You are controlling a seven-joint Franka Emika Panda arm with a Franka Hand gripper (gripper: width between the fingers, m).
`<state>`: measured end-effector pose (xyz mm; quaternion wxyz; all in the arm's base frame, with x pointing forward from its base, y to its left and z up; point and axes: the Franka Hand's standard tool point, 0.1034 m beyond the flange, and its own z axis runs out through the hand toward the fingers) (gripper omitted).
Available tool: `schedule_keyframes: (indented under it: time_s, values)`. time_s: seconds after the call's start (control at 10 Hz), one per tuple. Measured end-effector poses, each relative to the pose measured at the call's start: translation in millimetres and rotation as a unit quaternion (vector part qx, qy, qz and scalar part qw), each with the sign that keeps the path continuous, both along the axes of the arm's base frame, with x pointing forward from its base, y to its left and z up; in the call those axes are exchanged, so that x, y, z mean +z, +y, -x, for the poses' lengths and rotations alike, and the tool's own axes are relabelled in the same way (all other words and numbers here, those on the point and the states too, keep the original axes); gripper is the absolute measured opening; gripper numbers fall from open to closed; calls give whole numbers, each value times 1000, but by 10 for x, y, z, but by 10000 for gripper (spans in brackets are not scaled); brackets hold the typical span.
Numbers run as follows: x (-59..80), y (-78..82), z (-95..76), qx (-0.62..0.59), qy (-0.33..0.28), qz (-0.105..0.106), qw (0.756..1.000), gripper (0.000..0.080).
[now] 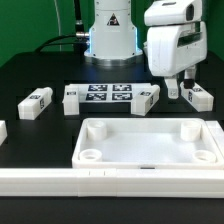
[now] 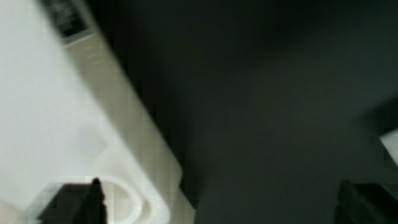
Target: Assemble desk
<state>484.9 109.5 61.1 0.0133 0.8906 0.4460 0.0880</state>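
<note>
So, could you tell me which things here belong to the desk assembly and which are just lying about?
Part of the job:
tabletop
four legs
gripper, open, holding nothing

Just lying about:
marker board
long white rail

This is a robotics lab bench: a black table (image 1: 30,70) before a plain green backdrop (image 1: 30,20), a white robot arm (image 1: 110,35) standing at the back, a marker board (image 1: 108,96) with square tags (image 1: 98,91) lying flat on it, and loose white parts (image 1: 36,101) that carry black-white tags too.
</note>
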Motion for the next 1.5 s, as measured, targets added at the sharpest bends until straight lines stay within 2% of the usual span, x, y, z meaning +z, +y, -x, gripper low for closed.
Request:
schedule_keyframes:
  time_s: [0.3,0.5,0.7,0.9,1.0,1.3,1.4,1.5]
  values:
    - [-16,275,124,-160,19,-35,986,649]
    - [-19,322,126,-212,21,-49,976,649]
    - [-21,338,132,-283,28,-63,957,649]
    - [-44,525,260,-395,44,-80,914,649]
    - [-78,572,298,-394,46,-81,914,649]
    - [-125,555,317,-390,56,-72,916,649]
    - [-140,552,345,-390,71,-60,916,649]
    - [-134,593,431,-397,126,-16,909,649]
